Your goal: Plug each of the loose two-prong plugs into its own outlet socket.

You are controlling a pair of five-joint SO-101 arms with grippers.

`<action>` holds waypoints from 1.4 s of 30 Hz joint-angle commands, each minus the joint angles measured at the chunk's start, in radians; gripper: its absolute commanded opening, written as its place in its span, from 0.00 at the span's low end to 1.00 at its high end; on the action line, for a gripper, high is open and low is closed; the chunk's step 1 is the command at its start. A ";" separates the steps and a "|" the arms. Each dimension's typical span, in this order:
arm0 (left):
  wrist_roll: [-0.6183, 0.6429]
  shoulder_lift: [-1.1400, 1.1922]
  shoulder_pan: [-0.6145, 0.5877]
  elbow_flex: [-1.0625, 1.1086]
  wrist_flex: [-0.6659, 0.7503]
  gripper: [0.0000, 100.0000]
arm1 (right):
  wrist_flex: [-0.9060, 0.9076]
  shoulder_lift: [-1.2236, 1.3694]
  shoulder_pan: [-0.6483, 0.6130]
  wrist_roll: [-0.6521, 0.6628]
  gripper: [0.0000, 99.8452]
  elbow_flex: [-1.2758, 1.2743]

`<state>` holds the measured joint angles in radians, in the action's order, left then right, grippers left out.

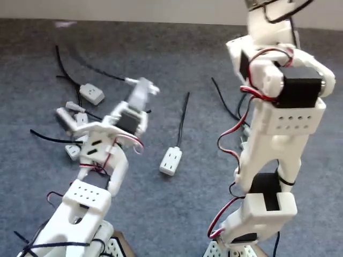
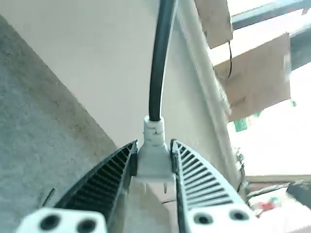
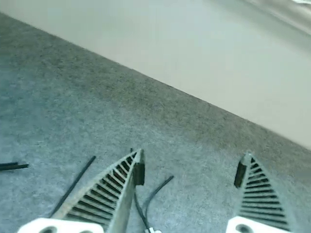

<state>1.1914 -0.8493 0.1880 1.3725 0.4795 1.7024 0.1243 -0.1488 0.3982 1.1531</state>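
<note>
Left gripper [image 2: 153, 142] clamps white plug [image 2: 154, 162], well apart from middle socket [image 1: 170, 160]; right gripper [image 3: 193, 155] gapes empty. Risk: stiff cord [image 2: 163, 58] may twist prongs off-line on approach.

1 white plug [image 2: 154, 162] sits clamped in the left end effector [image 2: 153, 142]. A white socket [image 1: 171, 160] and a second socket [image 1: 91, 94] lie well apart

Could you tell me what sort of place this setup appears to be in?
Probably an indoor robotics lab bench: a grey carpeted surface runs up to a plain wall, with an outlet socket and black cords lying loose between two robot arms.
</note>
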 commanded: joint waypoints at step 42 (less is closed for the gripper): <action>0.301 -0.028 -0.064 -0.133 0.020 0.01 | -0.071 0.134 -0.449 -0.264 0.01 -0.122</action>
<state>1.5336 -0.8539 0.0560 1.2451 0.5132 1.6640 0.2839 -0.5923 0.1481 0.9874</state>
